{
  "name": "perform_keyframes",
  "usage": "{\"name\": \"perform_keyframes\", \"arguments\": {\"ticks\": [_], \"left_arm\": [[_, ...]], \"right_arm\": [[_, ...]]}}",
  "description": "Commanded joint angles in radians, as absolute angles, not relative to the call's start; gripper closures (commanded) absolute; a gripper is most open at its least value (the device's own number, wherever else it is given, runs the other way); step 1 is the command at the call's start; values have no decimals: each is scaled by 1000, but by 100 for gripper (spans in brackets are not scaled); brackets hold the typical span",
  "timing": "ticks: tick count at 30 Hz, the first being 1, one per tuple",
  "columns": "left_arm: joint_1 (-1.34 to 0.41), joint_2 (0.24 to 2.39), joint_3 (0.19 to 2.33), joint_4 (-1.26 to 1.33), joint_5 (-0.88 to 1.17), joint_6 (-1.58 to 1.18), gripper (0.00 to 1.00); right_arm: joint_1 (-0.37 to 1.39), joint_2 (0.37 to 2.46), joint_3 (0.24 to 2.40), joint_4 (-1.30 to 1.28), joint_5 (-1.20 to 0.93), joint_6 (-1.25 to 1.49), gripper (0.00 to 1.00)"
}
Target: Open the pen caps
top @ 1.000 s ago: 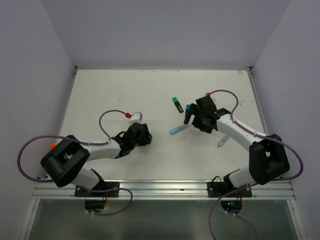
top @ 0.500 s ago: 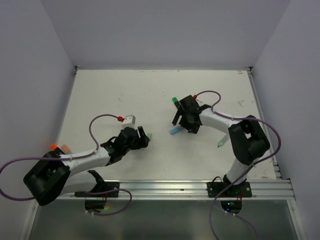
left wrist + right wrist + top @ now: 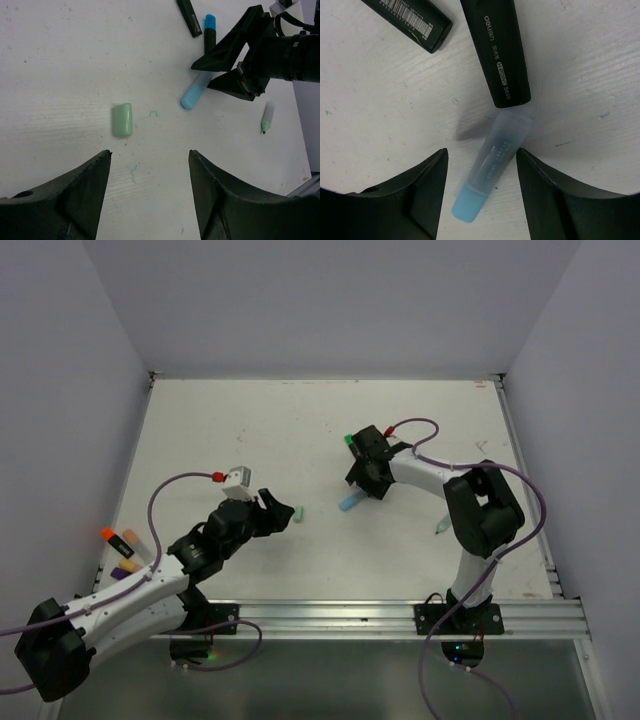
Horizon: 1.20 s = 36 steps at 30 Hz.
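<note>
My left pincer [image 3: 150,154] hangs released, with the loose mint cap [image 3: 122,120] on the bench [image 3: 50,75] at its 11 o'clock. My right pincer [image 3: 481,151], released too, straddles the pastel marker [image 3: 502,140], whose light blue cap [image 3: 467,209] points toward 7 o'clock. A skewed squeeze could skid it against the black marker [image 3: 497,55].

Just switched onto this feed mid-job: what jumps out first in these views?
A loose mint cap lies alone on the white table, just ahead of the open left gripper. Further right, the open right gripper hangs over a light blue marker. The marker lies ungripped between the gripper's fingers, one end right by a black marker.
</note>
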<state>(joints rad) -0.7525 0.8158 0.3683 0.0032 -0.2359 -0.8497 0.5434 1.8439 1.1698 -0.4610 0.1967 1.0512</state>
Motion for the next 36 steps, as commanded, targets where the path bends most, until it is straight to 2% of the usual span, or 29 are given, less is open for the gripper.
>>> {"name": "perform_keyframes", "arguments": {"ticks": [1,4,9,12,13,18,26,36], "left_arm": [[-747,781,416,-60,-225,-862,33],[-747,758,429,-81,-227,-859,33],[-747,744,452,-110,-236,-850,33],[-747,741,469,-121,-230,-844,33],[-747,741,472,-121,-224,-842,33],[-747,739,482,-82,-141,-798,34],[-747,759,359,202,87,-761,41],[-771,920,341,411,138,-819,41]], "right_arm": [[563,1885,1170,-494,258,1095,40],[571,1882,1143,-483,265,1106,44],[597,1899,1100,-462,267,1104,67],[611,1908,1083,-448,265,1098,86],[612,1910,1080,-439,256,1092,100],[634,1866,1060,-396,271,1040,100],[667,1571,853,-149,204,918,100],[755,1273,750,-57,164,861,100]]}}
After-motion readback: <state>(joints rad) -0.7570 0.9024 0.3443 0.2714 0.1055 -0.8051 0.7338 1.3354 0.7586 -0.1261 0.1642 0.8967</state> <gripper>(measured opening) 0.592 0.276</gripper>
